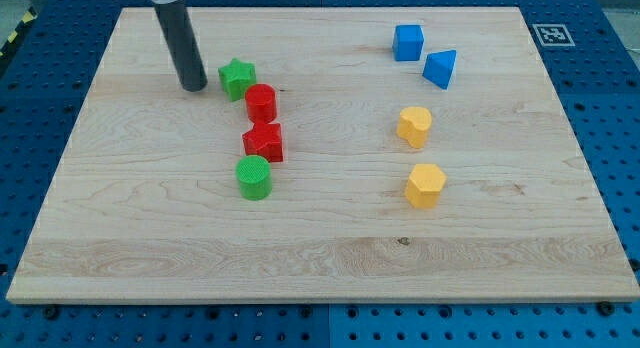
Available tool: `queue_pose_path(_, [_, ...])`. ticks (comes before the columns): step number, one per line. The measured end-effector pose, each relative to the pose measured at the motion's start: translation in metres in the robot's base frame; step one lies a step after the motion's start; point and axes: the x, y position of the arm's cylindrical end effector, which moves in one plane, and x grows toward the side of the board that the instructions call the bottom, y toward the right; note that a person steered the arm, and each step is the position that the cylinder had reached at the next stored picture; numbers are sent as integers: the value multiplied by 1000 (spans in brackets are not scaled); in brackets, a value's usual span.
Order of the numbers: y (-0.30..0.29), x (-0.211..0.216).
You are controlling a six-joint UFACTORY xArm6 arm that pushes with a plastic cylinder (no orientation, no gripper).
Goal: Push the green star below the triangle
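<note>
The green star [237,78] lies on the wooden board at the upper left of centre. My tip [193,87] rests on the board just to the star's left, a small gap apart. The blue triangle [440,68] lies at the upper right, far to the star's right. A red cylinder [261,102] touches the star at its lower right.
A red star [264,142] and a green cylinder [254,177] sit in a column below the red cylinder. A blue cube [407,42] is up-left of the triangle. A yellow heart [414,126] and a yellow hexagon [425,185] lie below the triangle. The board's edge [320,300] runs along the view's bottom.
</note>
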Motion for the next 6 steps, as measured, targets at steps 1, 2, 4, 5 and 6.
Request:
queue_pose_path(1, [47, 0])
queue_pose_path(2, [114, 0])
queue_pose_path(4, [221, 0])
queue_pose_path(5, [216, -7])
queue_pose_path(6, [217, -28])
